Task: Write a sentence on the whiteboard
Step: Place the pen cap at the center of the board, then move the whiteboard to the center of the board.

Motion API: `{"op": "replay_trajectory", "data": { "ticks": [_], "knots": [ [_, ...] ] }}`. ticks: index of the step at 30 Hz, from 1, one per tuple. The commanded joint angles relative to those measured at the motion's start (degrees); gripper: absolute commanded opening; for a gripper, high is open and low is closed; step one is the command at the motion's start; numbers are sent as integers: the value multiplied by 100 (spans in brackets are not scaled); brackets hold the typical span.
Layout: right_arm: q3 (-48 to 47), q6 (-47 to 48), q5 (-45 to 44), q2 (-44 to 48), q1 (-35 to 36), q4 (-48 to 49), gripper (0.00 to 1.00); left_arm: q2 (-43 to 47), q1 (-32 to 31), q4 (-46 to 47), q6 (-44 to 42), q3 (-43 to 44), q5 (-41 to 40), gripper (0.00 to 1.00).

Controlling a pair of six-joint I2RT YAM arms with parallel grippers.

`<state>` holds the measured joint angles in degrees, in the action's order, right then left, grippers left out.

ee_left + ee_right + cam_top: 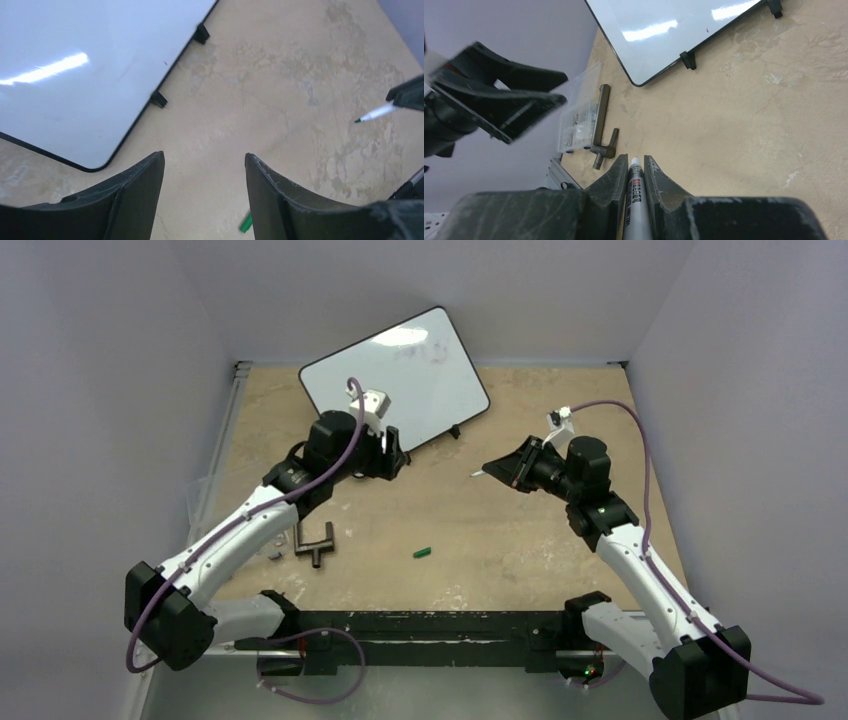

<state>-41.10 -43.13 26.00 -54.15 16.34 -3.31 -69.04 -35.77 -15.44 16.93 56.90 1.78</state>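
Currently the marker [635,197] is clamped tightly in the right gripper [635,164], its tip aimed at nine o'clock in the top view. The whiteboard [400,370] is propped at ten o'clock from that tip, with its long axis running eight to two. It is nearer the left gripper [204,157], whose fingers are parted and empty.

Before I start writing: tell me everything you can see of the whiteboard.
The whiteboard is a glossy white rectangle with rounded corners, a thin black frame and small black feet. It stands at the far side of the table, turned askew, seemingly tilted back, catching glare. No lettering shows, only faint smudges. The open left gripper hovers near its corner, apart.
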Motion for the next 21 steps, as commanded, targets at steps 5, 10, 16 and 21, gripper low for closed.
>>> {"op": "replay_trajectory", "data": {
  "ticks": [5,10,16,21],
  "knots": [
    [-15,613,-124,-91,-12,263,0,-702,1068,-1320,-626,2356,510,60],
    [-350,959,-139,-381,-8,-298,0,-1425,2056,-1605,-660,3418,1230,60],
    [-377,1123,234,-359,-8,-343,0,-2237,3106,-1085,-281,3984,2583,60],
    [-322,1153,647,-264,-8,-154,0,-3500,3394,-1507,-765,5340,3491,60]
  ]
}}
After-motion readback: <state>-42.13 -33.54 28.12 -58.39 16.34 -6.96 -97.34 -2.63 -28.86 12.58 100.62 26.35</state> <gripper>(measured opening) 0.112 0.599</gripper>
